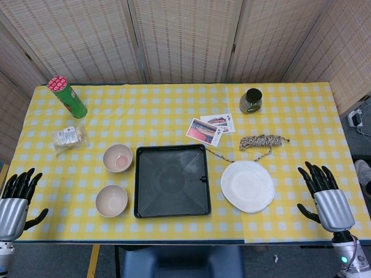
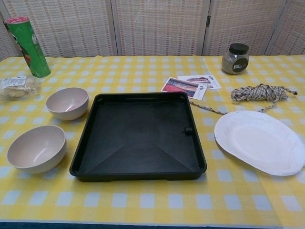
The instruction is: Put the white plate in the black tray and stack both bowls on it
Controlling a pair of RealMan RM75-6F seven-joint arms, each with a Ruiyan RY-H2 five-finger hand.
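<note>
The black tray (image 1: 172,180) (image 2: 139,136) lies empty at the table's front centre. Right of it rests the white plate (image 1: 247,186) (image 2: 260,141), flat on the checked cloth. Two beige bowls stand left of the tray: one further back (image 1: 117,157) (image 2: 67,102) and one nearer the front (image 1: 111,200) (image 2: 36,148). In the head view my left hand (image 1: 16,197) hovers at the front left corner, fingers spread and holding nothing. My right hand (image 1: 326,197) is at the front right edge, right of the plate, fingers apart and empty. Neither hand shows in the chest view.
A green can (image 1: 68,97) and a snack packet (image 1: 68,137) sit at the back left. Cards (image 1: 210,128), a coil of rope (image 1: 264,142) and a dark jar (image 1: 251,100) lie behind the plate.
</note>
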